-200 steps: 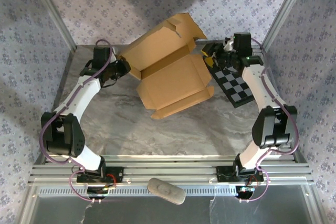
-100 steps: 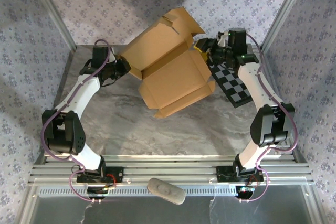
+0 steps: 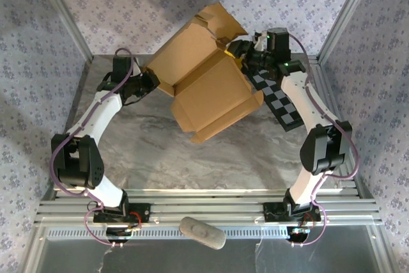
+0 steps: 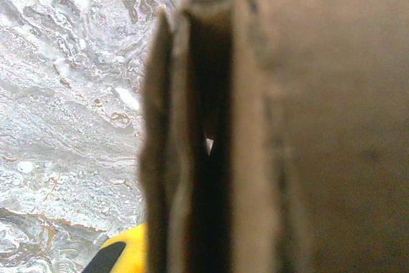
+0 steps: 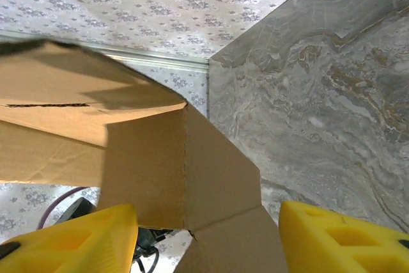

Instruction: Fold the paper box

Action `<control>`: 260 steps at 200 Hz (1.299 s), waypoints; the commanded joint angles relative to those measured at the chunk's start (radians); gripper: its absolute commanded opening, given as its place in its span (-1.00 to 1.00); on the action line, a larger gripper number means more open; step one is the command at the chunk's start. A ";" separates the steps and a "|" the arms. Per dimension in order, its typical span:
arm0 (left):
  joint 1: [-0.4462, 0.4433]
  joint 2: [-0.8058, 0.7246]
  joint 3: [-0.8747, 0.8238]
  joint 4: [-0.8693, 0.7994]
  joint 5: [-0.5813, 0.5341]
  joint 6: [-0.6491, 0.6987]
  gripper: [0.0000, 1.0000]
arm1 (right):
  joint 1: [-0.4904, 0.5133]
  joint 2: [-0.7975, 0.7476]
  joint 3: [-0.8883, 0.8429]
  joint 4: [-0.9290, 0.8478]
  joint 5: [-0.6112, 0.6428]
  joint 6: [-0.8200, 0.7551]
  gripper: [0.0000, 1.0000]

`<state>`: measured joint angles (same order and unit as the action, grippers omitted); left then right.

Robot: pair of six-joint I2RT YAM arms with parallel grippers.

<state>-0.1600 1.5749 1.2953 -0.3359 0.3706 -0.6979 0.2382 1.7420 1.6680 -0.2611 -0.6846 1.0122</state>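
Moved in against tan-brown die-cut cardboard mailer box (image 3: pixel 211 94), right gripper (image 3: pixel 238 52), yellow fingers (image 5: pixel 70 234) spread apart astride a flap, left gripper (image 3: pixel 151 82) clamped shut on box's left corner

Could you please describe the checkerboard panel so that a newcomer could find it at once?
On the grey marbled table, look at the far right, beside the large tan cardboard box. There a flat black-and-white checkerboard panel lies partly under the right arm; it alone is patterned in squares, while the box is plain brown.
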 commanded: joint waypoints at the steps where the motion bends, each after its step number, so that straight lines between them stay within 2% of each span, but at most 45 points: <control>1: -0.015 -0.020 0.013 0.040 0.027 -0.009 -1.00 | 0.025 0.031 0.071 -0.036 0.031 -0.024 0.21; 37: -0.017 -0.036 0.010 0.034 0.025 -0.008 -1.00 | 0.044 0.059 0.143 -0.160 0.105 -0.121 0.04; 76: -0.019 -0.060 -0.005 0.034 0.021 -0.009 -1.00 | 0.065 0.075 0.222 -0.282 0.205 -0.217 -0.31; 115: -0.028 -0.080 -0.016 0.039 0.023 -0.020 -1.00 | 0.095 0.079 0.234 -0.312 0.290 -0.259 -0.68; 157: -0.044 -0.096 -0.028 0.042 0.009 -0.039 -1.00 | 0.131 0.064 0.230 -0.364 0.413 -0.291 -1.00; 189: -0.048 -0.105 -0.031 0.010 -0.034 -0.050 -1.00 | 0.146 0.023 0.195 -0.363 0.484 -0.305 -1.00; 229: -0.048 -0.109 -0.021 -0.046 -0.083 -0.043 -1.00 | 0.149 -0.007 0.199 -0.379 0.477 -0.328 -1.00; 249: -0.049 -0.106 -0.012 -0.068 -0.095 -0.040 -1.00 | 0.151 -0.024 0.217 -0.410 0.474 -0.368 -0.49; 260: -0.047 -0.107 -0.004 -0.081 -0.098 -0.035 -1.00 | 0.151 -0.050 0.217 -0.422 0.477 -0.393 -0.28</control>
<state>-0.1997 1.5082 1.2507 -0.3859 0.2726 -0.7273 0.3824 1.7569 1.8671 -0.6312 -0.2379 0.6872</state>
